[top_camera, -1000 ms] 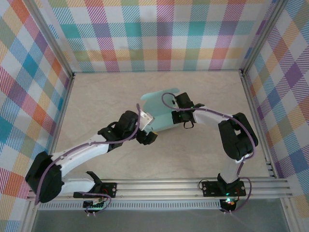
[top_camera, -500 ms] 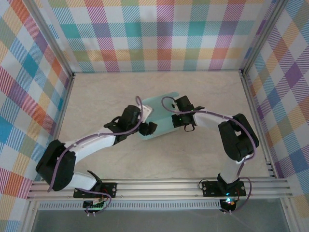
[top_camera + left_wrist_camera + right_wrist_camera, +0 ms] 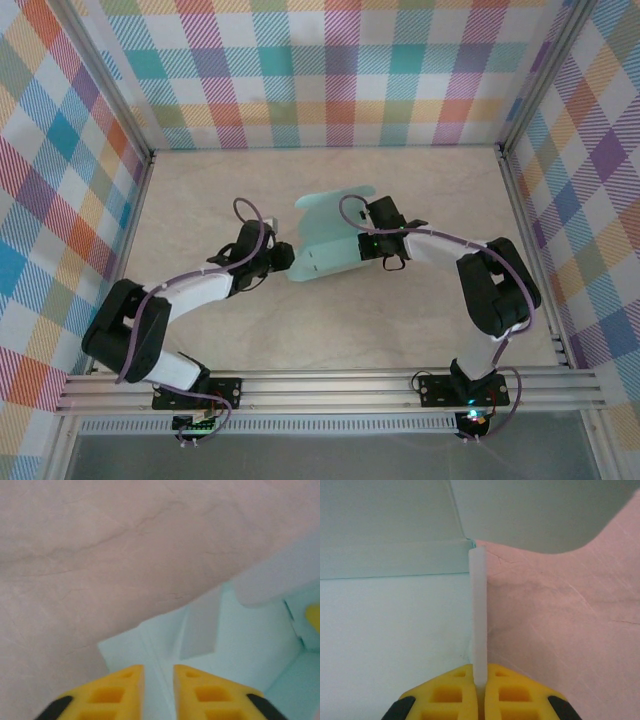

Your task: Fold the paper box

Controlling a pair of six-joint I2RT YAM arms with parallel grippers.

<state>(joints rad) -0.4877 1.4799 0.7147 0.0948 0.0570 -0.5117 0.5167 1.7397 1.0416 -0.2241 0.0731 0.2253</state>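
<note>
The paper box (image 3: pixel 325 235) is not yet a box. It lies as a partly folded mint sheet near the middle of the table (image 3: pixel 400 320), with its rounded flap toward the far wall and its longer run roughly near to far. You have it bracketed, since the sheet sits between your two arms. Your right gripper (image 3: pixel 372 240) is on its right edge, and the wrist view there shows the fingers (image 3: pixel 445 692) pressed together on an upright strip of card (image 3: pixel 478 620), seen edge-on and pinched firmly. Your left gripper (image 3: pixel 284 258) is at the sheet's near-left corner. In its wrist view the fingers (image 3: pixel 112 695) stand only narrowly apart, with a creased edge of the card running into the gap. You cannot tell from here whether they actually grip it. The sheet lies ahead and to the right of that left hand, so I judge the next fold turns on that corner, with the right hand anchoring the opposite side.
</note>
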